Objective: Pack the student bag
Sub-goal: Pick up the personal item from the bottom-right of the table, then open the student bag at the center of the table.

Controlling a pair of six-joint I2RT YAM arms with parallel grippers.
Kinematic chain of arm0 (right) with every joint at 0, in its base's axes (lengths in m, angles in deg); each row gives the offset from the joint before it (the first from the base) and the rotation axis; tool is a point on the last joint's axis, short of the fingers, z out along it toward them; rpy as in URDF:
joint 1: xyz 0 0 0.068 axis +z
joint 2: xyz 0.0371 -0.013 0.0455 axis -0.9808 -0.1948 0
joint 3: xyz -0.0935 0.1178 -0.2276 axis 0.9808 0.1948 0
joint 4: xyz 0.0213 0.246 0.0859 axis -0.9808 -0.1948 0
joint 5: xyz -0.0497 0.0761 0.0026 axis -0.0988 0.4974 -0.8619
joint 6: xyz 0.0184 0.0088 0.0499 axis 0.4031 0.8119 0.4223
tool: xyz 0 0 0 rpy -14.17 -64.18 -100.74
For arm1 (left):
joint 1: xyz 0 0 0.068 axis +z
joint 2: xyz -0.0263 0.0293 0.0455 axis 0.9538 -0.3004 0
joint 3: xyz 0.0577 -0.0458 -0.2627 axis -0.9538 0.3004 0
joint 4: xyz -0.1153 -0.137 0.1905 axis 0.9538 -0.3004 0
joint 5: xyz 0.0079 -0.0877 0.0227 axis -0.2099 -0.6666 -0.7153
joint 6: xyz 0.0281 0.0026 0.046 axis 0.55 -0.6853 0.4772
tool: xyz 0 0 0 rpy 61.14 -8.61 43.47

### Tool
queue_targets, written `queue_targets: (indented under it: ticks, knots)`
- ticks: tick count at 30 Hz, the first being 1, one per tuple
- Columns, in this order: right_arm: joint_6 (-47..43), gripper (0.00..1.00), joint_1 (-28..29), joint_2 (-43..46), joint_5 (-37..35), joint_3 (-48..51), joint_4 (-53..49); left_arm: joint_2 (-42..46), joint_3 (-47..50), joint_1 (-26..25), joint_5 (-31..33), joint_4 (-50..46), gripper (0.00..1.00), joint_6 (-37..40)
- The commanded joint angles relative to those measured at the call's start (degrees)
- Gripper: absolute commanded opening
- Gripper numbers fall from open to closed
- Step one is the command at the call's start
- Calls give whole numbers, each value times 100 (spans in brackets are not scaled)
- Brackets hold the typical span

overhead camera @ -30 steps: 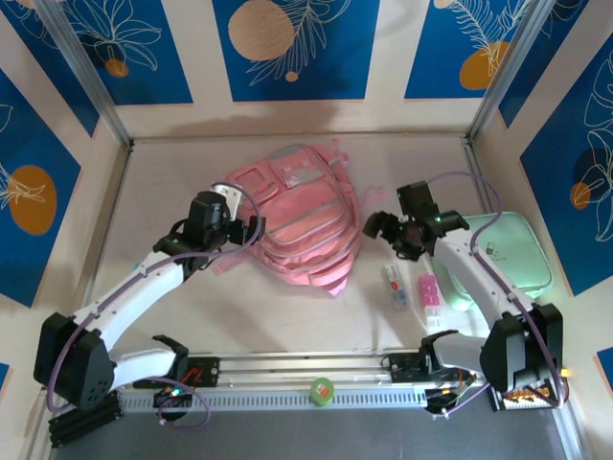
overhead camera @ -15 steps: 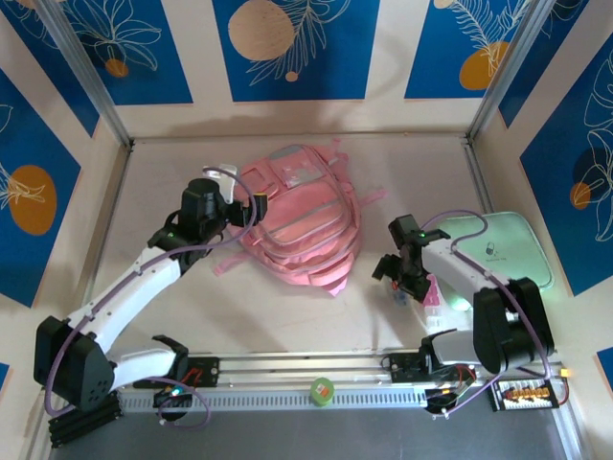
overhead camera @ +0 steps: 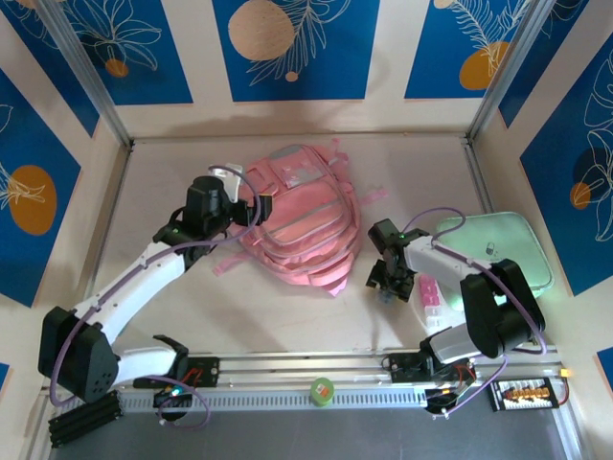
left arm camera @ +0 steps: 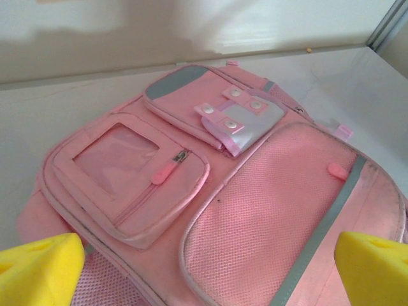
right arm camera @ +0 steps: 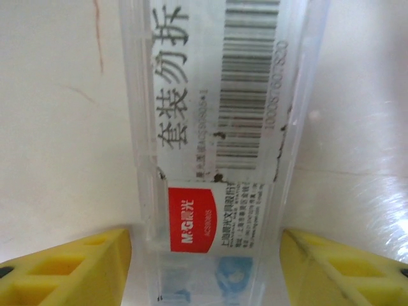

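Right wrist view: the right gripper straddles a clear plastic box lying flat on the table. One yellow finger stands right at each long side. Whether the pads already press the walls, I cannot tell. The step in hand looks like picking this box up for packing. To do it well, close squarely across the narrow width with the box centred between the pads. The plastic looks hard and slick, so grip firmly without crushing it. Lift straight up before carrying it sideways, so it cannot twist out.

Top external view: the right arm is folded tightly, elbow near its own base. Its wrist reaches inward and points down at the table, between the backpack and the mint-green case. A small pink packet lies just beside it. The backpack lies flat in the middle of the table. The left arm stretches forward, and the left gripper is at the backpack's upper left edge.

Left wrist view: the left fingertips stand wide apart with nothing between them, above the backpack's front pockets. The small window pocket's zip looks closed, so a compartment probably needs opening before the box can go in.
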Motion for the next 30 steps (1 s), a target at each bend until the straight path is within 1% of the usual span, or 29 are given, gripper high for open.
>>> queue_targets:
  ticks: [1,7,11,15,18,22,26,30]
  knots:
    - [83,62,-80,29,-109,-15,23,-64,-244,71,-293,66,100,-17]
    - [18,61,-307,56,148,115,311,-255,-380,69,-648,-57,100,61]
    - [-48,52,-401,-16,264,141,441,-428,-543,60,-880,-237,100,125]
    - [-97,44,-421,7,260,161,462,-697,-836,2,-1086,-612,100,316]
    - [-83,42,-425,165,201,172,451,-940,-1090,-157,-1214,-903,100,634]
    - [-112,42,-429,535,227,141,417,-1397,-1534,-462,-1360,-1417,100,1133]
    - [-145,42,-458,1028,317,111,458,-2013,-2092,-693,-1743,-1949,100,1373]
    - [-139,42,-617,1428,498,119,515,-2465,-2471,-992,-1676,-2337,99,1943]
